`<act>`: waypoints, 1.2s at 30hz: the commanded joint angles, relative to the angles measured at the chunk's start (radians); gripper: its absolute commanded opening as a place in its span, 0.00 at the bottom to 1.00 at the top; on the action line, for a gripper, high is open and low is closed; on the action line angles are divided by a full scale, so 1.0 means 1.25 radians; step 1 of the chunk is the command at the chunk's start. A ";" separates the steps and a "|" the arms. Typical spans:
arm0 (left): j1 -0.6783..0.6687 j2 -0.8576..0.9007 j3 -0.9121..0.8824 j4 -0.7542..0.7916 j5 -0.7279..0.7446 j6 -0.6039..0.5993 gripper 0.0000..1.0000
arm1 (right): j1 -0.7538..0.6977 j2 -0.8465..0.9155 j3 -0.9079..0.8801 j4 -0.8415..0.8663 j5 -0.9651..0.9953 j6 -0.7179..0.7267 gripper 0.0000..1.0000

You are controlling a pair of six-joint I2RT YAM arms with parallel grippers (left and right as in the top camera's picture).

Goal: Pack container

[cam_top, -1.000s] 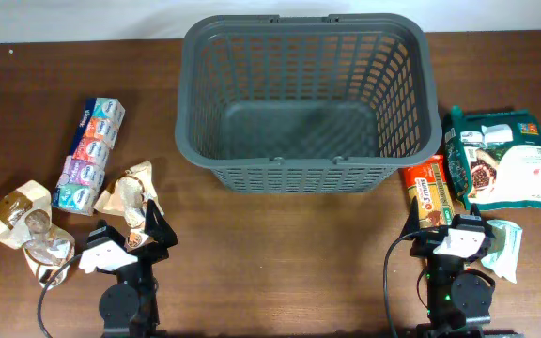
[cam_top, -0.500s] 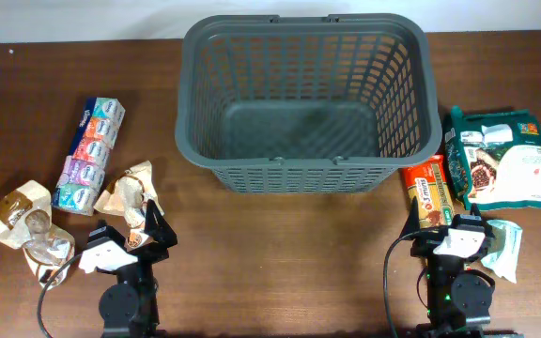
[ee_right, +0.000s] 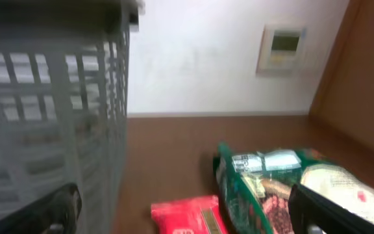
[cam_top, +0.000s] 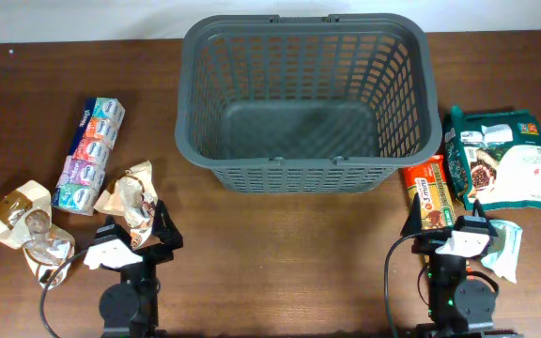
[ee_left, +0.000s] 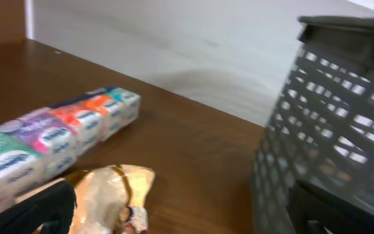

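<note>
The container, a large dark grey slotted basket, stands empty at the back centre; its side also shows in the left wrist view and the right wrist view. My left gripper is open and empty near the front edge, just in front of a crumpled beige wrapper, which lies between its fingers in the left wrist view. My right gripper is open and empty, just in front of an orange-red bar packet, which shows in the right wrist view.
A multicoloured strip pack and more beige wrappers lie at the left. A green bag and a pale packet lie at the right. The green bag also shows in the right wrist view.
My left gripper has shifted slightly to the right and forward. My right gripper has barely moved. The objects have not moved.
</note>
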 commanded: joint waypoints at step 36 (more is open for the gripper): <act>0.008 0.857 1.370 -0.763 0.215 0.334 0.99 | 0.004 0.659 1.397 -0.930 -0.020 0.045 0.99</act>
